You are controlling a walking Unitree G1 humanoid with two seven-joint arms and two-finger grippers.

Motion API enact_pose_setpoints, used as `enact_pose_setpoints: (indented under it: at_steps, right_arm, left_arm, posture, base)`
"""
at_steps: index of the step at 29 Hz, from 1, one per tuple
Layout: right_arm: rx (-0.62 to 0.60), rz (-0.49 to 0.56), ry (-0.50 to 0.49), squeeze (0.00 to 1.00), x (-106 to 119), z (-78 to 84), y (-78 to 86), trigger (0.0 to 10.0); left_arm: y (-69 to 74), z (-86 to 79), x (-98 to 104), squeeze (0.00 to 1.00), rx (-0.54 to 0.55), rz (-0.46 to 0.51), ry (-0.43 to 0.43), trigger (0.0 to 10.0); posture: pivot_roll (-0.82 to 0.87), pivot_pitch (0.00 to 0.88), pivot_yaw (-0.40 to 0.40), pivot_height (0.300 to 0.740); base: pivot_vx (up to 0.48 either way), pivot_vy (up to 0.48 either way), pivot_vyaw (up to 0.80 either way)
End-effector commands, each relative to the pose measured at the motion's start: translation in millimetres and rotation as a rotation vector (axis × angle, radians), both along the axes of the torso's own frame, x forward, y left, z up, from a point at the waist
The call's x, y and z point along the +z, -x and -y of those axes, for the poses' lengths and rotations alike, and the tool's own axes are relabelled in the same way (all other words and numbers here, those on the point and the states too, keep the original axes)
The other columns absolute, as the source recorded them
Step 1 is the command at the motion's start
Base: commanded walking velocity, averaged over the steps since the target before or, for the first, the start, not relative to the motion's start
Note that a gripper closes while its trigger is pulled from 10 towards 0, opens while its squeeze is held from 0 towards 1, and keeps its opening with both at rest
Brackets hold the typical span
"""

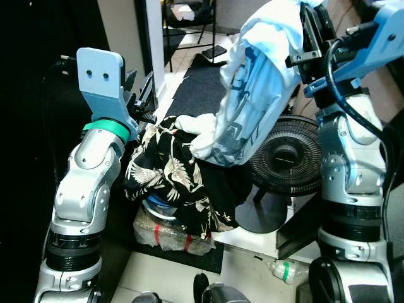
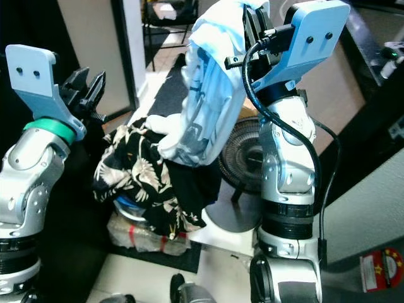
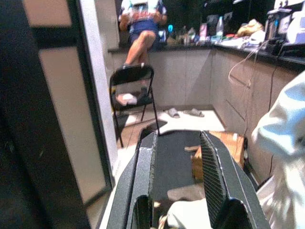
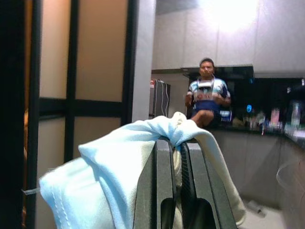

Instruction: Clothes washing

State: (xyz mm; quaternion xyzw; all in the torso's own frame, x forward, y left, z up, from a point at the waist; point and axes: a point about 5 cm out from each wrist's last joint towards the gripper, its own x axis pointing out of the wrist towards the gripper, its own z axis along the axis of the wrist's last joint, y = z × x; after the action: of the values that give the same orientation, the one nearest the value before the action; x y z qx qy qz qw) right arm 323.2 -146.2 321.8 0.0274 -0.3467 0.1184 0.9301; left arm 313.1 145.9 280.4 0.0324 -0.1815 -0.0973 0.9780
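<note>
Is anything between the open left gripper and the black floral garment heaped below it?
Nothing visible does. The left gripper is open just above the black floral-print shirt; the pale blue garment pinched by the right gripper hangs beside it.

The white garment [image 1: 252,95] is soft matt cloth with a fine knit and stitched hems. The black shirt [image 1: 170,177] is thin printed cloth. The arms [image 1: 85,189] are brushed silvery metal with matt blue plastic caps. The fan [image 1: 287,154] has a black wire grille.
</note>
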Motion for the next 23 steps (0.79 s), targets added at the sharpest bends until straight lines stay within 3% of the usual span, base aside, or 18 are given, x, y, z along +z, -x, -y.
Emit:
enact_pose_setpoints:
  at_steps: [1, 3, 16, 23]
  right_arm:
    - [-0.024, -0.045, -0.038, 0.00, -8.1, 5.7, -3.7, 10.0]
    - [-0.040, -0.079, -0.082, 0.00, -13.8, 6.4, -5.3, 10.0]
    - [-0.052, -0.102, -0.097, 0.00, -18.6, 2.0, -4.9, 10.0]
    - [-0.046, -0.070, -0.082, 0.00, -13.8, -5.5, -2.1, 10.0]
  left_arm:
    - [2.3, 2.3, 4.1, 0.00, -0.013, 0.010, 0.000, 10.0]
    - [2.8, -4.0, 6.6, 0.00, 0.006, 0.007, 0.006, 10.0]
    - [1.2, -7.8, 10.7, 0.00, 0.023, -0.002, 0.013, 10.0]
    - [3.0, -7.5, 22.7, 0.00, 0.037, 0.070, -0.078, 10.0]
  posture:
    - [0.03, 0.000, 0.021, 0.740]
    - [0.03, 0.000, 0.025, 0.740]
    - [0.04, 0.000, 0.038, 0.740]
    - [0.04, 0.000, 0.047, 0.740]
  base:
    - [0.000, 0.000, -0.80]
    - [0.000, 0.000, -0.80]
    - [0.000, 0.000, -0.80]
    - [0.000, 0.000, -0.80]
